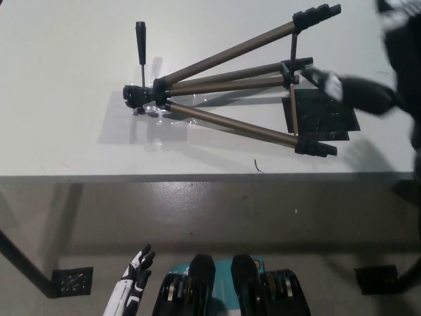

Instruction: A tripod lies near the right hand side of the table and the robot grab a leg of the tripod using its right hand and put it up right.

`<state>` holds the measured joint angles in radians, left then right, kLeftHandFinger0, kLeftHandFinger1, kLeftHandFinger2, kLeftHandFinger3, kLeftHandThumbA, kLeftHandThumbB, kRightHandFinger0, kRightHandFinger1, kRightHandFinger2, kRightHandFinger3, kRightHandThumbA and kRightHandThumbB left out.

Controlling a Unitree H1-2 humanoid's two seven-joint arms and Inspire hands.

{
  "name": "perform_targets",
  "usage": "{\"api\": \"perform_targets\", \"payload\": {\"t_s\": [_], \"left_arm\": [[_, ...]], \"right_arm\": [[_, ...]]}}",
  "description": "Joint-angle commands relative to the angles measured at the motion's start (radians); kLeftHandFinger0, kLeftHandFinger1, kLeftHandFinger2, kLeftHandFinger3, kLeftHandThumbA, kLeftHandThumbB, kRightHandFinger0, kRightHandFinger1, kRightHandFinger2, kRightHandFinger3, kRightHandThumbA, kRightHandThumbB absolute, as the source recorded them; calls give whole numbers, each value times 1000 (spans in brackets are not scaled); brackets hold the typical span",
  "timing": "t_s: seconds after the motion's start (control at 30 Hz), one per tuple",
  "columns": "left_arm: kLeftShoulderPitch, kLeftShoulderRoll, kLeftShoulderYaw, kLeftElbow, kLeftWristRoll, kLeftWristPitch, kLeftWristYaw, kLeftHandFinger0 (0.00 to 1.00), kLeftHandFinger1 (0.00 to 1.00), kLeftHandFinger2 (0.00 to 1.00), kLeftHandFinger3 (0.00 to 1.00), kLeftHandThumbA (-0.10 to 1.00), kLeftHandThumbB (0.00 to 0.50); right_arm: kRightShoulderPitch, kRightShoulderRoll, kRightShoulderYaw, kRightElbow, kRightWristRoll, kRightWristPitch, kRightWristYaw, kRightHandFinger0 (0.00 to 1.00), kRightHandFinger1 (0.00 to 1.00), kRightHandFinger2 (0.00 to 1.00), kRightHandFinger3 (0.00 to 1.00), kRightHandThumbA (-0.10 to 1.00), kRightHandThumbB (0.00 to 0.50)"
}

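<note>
Tripod [227, 89] flat on table [66, 99]

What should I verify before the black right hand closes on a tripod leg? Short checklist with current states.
1. Bronze-legged black tripod lying flat on the white table, legs splayed: ok.
2. Black right hand over the table near the leg ends: ok, though it is motion-blurred.
3. Right hand open for the grasp: ok.
4. Contact with any leg: cannot tell; the hand looks close to the middle leg's end.
5. Black flat mat under the leg ends; it may catch a foot during the lift: cannot tell.
6. White left hand low beneath the table edge, out of the way: ok.
</note>
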<state>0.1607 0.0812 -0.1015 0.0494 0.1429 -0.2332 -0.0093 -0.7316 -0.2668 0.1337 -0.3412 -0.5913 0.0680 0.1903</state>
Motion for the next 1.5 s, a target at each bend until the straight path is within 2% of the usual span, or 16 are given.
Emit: {"api": "perform_targets", "payload": {"t_s": [0.0, 0.1, 0.2, 0.27, 0.37, 0.47, 0.57, 0.97, 1.07, 1.2, 1.3, 1.33, 1.37, 1.4, 1.43, 1.47], "left_arm": [[18, 4, -3, -28, 9, -62, 2, 1000, 1000, 1000, 1000, 1000, 370], [20, 6, -4, -25, 6, -70, 0, 1000, 1000, 1000, 1000, 1000, 357], [19, 14, -6, -11, 9, -95, -1, 1000, 1000, 1000, 1000, 1000, 295], [21, 14, -6, -16, 12, -89, 0, 1000, 1000, 1000, 1000, 1000, 285], [20, 19, -9, -5, 32, -109, 5, 1000, 1000, 1000, 1000, 1000, 310], [28, 10, -6, -9, 21, -91, 7, 1000, 1000, 1000, 1000, 1000, 338], [31, 4, -4, -11, 21, -86, 10, 1000, 1000, 1000, 1000, 1000, 371], [39, 7, -10, -15, 13, -87, -2, 1000, 1000, 1000, 1000, 1000, 374], [38, 7, -12, -8, 10, -92, -4, 1000, 1000, 1000, 1000, 1000, 388], [40, 8, -15, -14, 10, -88, -7, 1000, 1000, 1000, 1000, 1000, 379], [46, 7, -19, -18, 16, -88, -7, 1000, 1000, 1000, 1000, 1000, 382], [47, 8, -21, -18, 14, -90, -9, 1000, 1000, 1000, 1000, 1000, 382], [48, 9, -22, -20, 12, -89, -11, 1000, 1000, 1000, 1000, 1000, 383], [49, 8, -24, -21, 13, -88, -11, 1000, 1000, 1000, 1000, 1000, 383], [51, 9, -24, -27, 15, -84, -12, 1000, 1000, 1000, 1000, 1000, 383], [51, 9, -26, -35, 13, -77, -15, 1000, 1000, 1000, 1000, 1000, 382]], "right_arm": [[-186, -40, 92, 120, -201, 138, 164, 1000, 1000, 1000, 1000, 1000, 470], [-259, -46, 145, 216, -232, 139, 176, 1000, 1000, 1000, 1000, 1000, 473], [-347, -40, 206, 352, -249, 144, 193, 1000, 1000, 1000, 1000, 1000, 498], [-389, -34, 239, 435, -257, 139, 190, 1000, 1000, 1000, 1000, 1000, 500], [-449, -19, 281, 573, -247, 143, 213, 1000, 1000, 1000, 1000, 1000, 499], [-503, -2, 328, 707, -258, 162, 231, 1000, 1000, 1000, 1000, 988, 500], [-541, 15, 352, 841, -248, 151, 217, 1000, 1000, 1000, 1000, 930, 476], [-653, 74, 413, 1222, -226, 93, 132, 1000, 1000, 1000, 1000, 953, 500], [-667, 88, 411, 1286, -218, 86, 113, 1000, 1000, 1000, 1000, 944, 500], [-690, 104, 428, 1374, -229, 61, 69, 1000, 1000, 1000, 1000, 964, 500], [-710, 122, 471, 1470, -264, 48, -22, 1000, 1000, 1000, 1000, 955, 500], [-705, 124, 472, 1486, -265, 31, -95, 1000, 1000, 1000, 1000, 817, 425], [-701, 129, 467, 1502, -260, 19, -171, 884, 874, 956, 1000, 628, 372], [-701, 129, 466, 1508, -257, 15, -192, 674, 746, 884, 1000, 557, 377], [-686, 127, 494, 1530, -299, -25, -389, 41, 55, 143, 547, -53, 328], [-682, 125, 497, 1538, -307, -43, -468, 2, 2, 16, 293, -98, 275]]}}
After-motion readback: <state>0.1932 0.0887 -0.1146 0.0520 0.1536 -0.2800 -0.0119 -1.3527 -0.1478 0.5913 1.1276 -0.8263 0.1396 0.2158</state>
